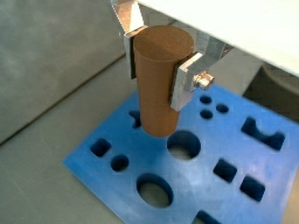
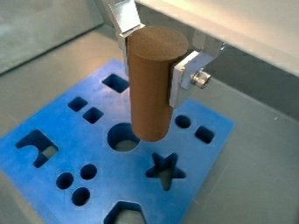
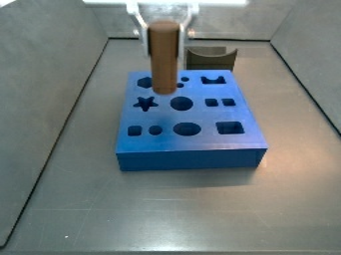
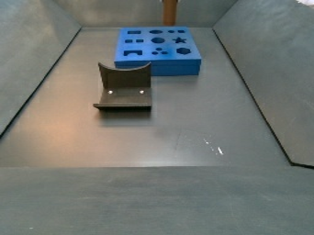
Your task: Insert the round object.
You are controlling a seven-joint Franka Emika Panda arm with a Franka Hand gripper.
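The round object (image 1: 158, 79) is held upright between the gripper's (image 1: 158, 52) jaws, its lower end well above the blue block (image 1: 105, 171).

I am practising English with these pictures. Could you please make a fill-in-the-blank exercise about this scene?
1. The gripper is shut on a brown ____.
2. The peg has to go into the ____ hole of the block.
3. The colour of the block is ____.
4. In a side view, the dark curved piece lies on the floor, ____ from the block.

Missing words: peg; round; blue; apart
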